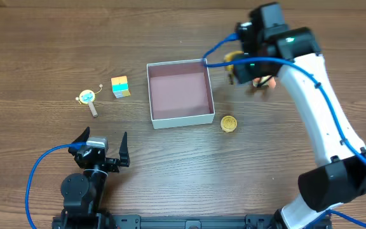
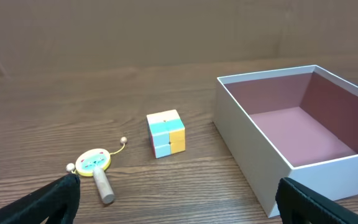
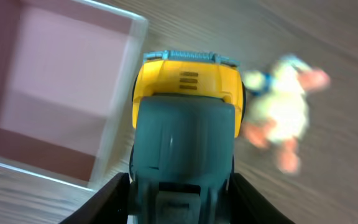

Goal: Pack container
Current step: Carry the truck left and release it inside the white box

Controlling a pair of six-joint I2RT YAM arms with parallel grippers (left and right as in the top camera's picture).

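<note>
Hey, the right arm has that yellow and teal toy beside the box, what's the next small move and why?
Probably shift the right tool left until the yellow and teal toy is over the container. The toy appears gripped but sits just outside the container's right wall, so releasing now would likely miss.

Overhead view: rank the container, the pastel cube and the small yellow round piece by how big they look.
1. container, by far the largest.
2. pastel cube and yellow round piece: they look about alike, so no ranking between them.
</note>
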